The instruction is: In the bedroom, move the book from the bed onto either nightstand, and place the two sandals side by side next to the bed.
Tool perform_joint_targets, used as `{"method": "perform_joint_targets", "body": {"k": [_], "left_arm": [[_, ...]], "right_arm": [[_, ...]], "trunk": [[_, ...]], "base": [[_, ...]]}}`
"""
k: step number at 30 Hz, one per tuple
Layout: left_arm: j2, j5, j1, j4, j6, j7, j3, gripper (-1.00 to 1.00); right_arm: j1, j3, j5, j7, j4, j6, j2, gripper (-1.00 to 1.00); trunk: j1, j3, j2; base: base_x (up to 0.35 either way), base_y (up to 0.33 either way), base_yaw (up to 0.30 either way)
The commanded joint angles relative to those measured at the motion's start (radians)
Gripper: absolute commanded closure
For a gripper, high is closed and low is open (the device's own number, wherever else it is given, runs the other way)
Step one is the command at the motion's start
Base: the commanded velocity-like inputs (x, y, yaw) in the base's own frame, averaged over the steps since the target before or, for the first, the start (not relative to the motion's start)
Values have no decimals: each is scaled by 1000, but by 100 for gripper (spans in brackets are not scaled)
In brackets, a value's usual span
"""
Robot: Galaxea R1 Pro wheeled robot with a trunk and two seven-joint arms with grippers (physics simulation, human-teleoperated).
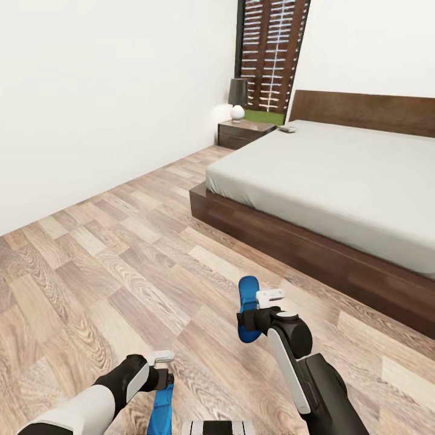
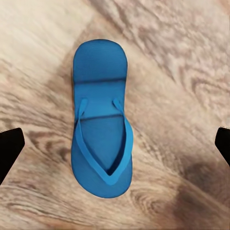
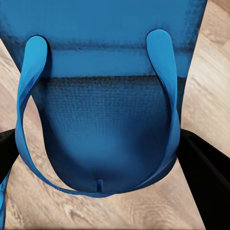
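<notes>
From the head camera, the robot stands on the wood floor (image 1: pixel 121 260) of the bedroom, near the foot corner of the bed (image 1: pixel 338 175). The right gripper (image 1: pixel 257 314) is held up above the floor, and a blue sandal (image 1: pixel 247 308) sits between its fingers. The sandal is lifted and stands almost on end. The left gripper (image 1: pixel 162 370) is lower, just over the second sandal (image 1: pixel 160 408), which lies flat on the floor close to the robot. Far away, a nightstand (image 1: pixel 243 133) stands beside the head of the bed with a lamp (image 1: pixel 237 99) on top. A small thing lies on the far corner of the mattress, maybe the book (image 1: pixel 287 128), but it is too small to be sure.

From the left wrist camera, the second sandal (image 2: pixel 101 139) lies flat on the planks, straps up. The two dark fingertips (image 2: pixel 8 148) are far apart, one at each side, and they do not touch it. The jaws are wide open.

From the right wrist camera, the held sandal (image 3: pixel 100 110) is very close. The dark fingers (image 3: pixel 206 177) press in on the two sides of its strap, so the jaws are closed tight on it.
</notes>
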Motion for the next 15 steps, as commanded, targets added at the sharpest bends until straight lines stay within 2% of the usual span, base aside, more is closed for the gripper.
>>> {"method": "perform_joint_targets", "body": {"k": [1, 15], "left_arm": [[1, 7, 0, -1, 4, 1, -7, -100], [0, 8, 0, -2, 4, 2, -7, -100]], "right_arm": [[-1, 1, -11, -11, 0, 3, 0, 100], [-1, 1, -12, -11, -1, 3, 1, 100]], "trunk": [[0, -5, -1], [6, -59, -4]], "base": [[0, 0, 0], [0, 0, 0]]}}
